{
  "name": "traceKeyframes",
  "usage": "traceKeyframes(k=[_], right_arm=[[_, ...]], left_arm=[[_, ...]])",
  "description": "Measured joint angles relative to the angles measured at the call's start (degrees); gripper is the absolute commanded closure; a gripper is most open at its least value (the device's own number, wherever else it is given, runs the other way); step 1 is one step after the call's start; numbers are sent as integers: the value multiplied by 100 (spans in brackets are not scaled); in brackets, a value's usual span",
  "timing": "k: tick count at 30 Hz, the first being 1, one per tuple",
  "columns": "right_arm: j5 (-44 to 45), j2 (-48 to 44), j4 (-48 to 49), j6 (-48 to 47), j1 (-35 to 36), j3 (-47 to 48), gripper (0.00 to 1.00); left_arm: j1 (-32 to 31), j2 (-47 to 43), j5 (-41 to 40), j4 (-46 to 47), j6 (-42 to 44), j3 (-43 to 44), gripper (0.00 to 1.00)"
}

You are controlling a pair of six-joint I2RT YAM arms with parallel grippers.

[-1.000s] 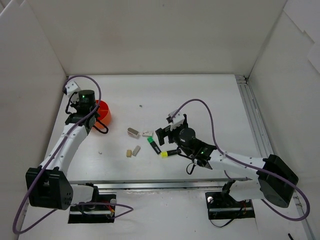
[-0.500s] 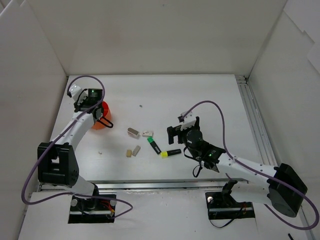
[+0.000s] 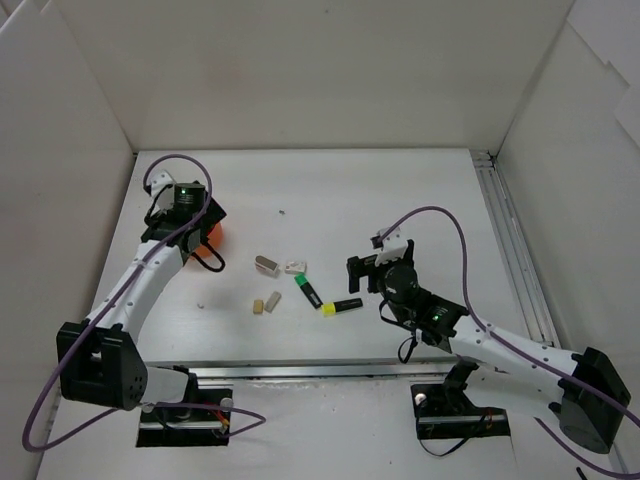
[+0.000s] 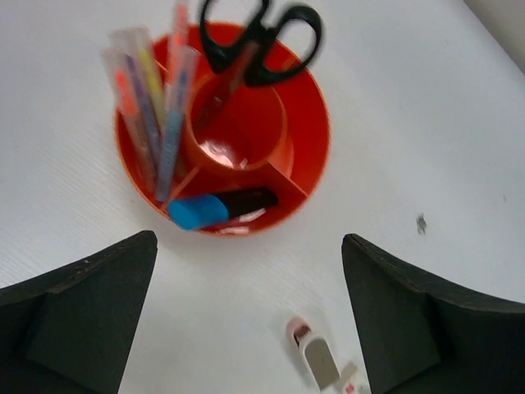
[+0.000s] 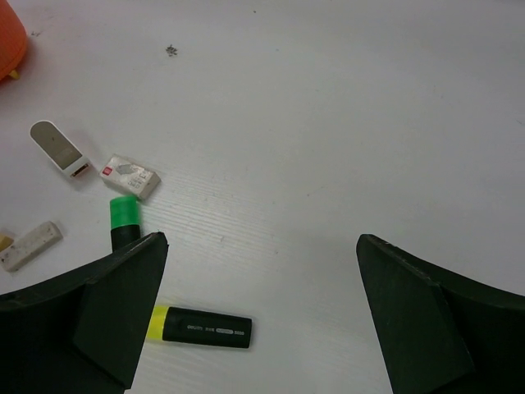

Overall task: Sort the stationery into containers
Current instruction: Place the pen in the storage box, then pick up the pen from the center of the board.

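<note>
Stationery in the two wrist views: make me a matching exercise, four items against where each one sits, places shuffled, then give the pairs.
Items
1. scissors
2. blue-ended highlighter
3. yellow-ended highlighter
4. pens

Places
A. lying on the bare table, outside the holder
B. blades down in the holder's middle cup, handles above the rim
C. leaning upright together in an outer compartment
D. lying low in an outer compartment

Pairs: 1-B, 2-D, 3-A, 4-C
</note>
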Motion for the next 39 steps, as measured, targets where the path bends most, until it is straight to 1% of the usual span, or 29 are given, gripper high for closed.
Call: traceKeyframes(k=[1, 2, 7, 9, 13, 15, 20, 26, 30, 36, 37, 38, 39], right_arm=[[37, -72, -103, 52, -2, -13, 2], [96, -144, -221, 107, -2, -22, 2], [584, -505, -1005, 649, -15, -31, 2], [879, -673, -1362, 994, -55, -31, 2], [1370, -1078, -1974, 1631, -168, -74, 2], [1502, -1207, -2175, 1808, -236, -85, 2], [1790, -1202, -2564, 2022, -382, -85, 2], [1858, -1021, -2879, 2188, -455, -85, 2], [1853, -1001, -2951, 2208, -496, -85, 2], [1851, -1012, -2977, 2229, -544, -85, 2], [1849, -1027, -2986, 2240, -560, -85, 2], [1849, -1049, -3001, 2258, -570, -85, 2], [1847, -1082, -3012, 2275, -577, -85, 2]], left_arm=[[-101, -61, 184, -63, 55, -4, 8], [-208, -105, 374, -109, 125, -4, 0], [-1104, -22, 1408, -420, 341, 2, 0], [-1622, 238, 1908, -575, 358, 37, 0], [-2321, 737, 2455, -748, 271, 63, 0], [-2549, 951, 2564, -828, 144, 87, 0], [-2953, 1495, 2413, -1034, -363, 348, 0], [-3060, 2218, 2118, -1172, -1062, 774, 2], [-3091, 2754, 1770, -1537, -1484, 1228, 9], [-3233, 3456, 1410, -1950, -1956, 1860, 26], [-3248, 3536, 1344, -2041, -2024, 1930, 31], [-3265, 3611, 1274, -2149, -2127, 1991, 34], [-3283, 3663, 1200, -2260, -2194, 2041, 40]])
